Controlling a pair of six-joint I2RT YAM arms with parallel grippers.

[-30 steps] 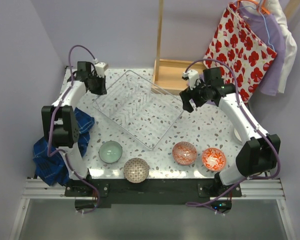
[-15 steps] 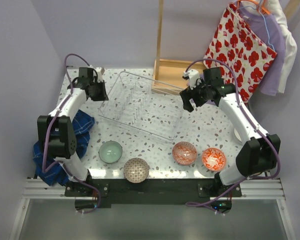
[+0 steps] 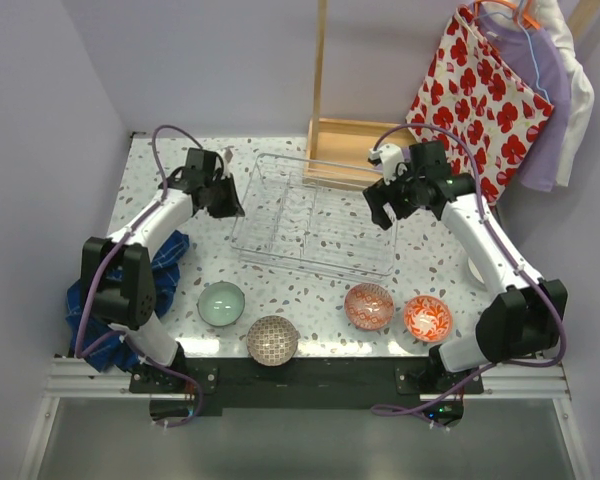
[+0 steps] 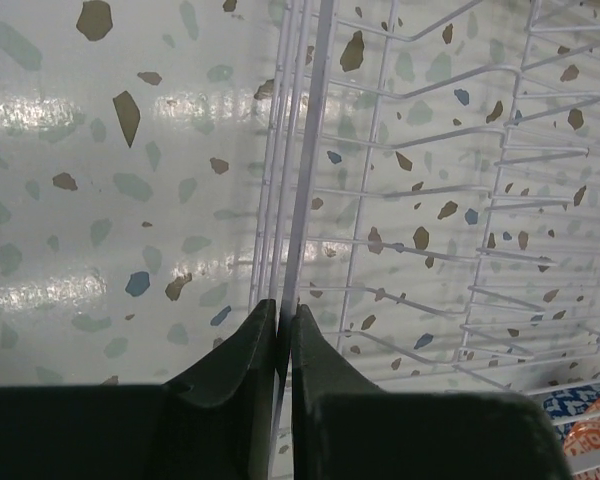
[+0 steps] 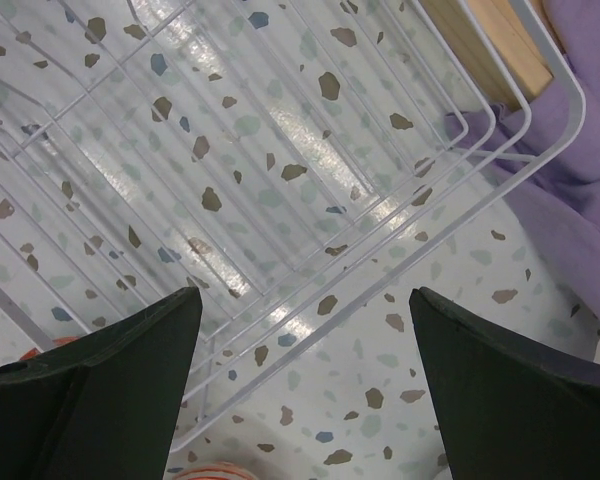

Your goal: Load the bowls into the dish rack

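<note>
The clear dish rack (image 3: 315,222) lies on the speckled table, mid-back. My left gripper (image 3: 228,205) is shut on its left rim; the left wrist view shows the rim wire (image 4: 302,180) pinched between the dark fingers (image 4: 230,370). My right gripper (image 3: 385,212) is open and empty above the rack's right end; the rack corner (image 5: 400,200) lies below it. Near the front edge stand a pale green bowl (image 3: 221,303), a brown net-patterned bowl (image 3: 272,340) upside down, and two red/orange patterned bowls (image 3: 368,306) (image 3: 427,318). A white dish is partly hidden behind my right arm; the brown glazed bowl is out of view.
A shallow wooden box (image 3: 352,152) with an upright post stands behind the rack. A blue cloth (image 3: 100,300) lies at the left edge. A red-flowered bag (image 3: 480,95) and purple and white clothes (image 3: 550,110) hang at the back right.
The left gripper has swung the rack round and to the right, from slanted to nearly square with the table's edge. The right gripper has held almost still, open.
</note>
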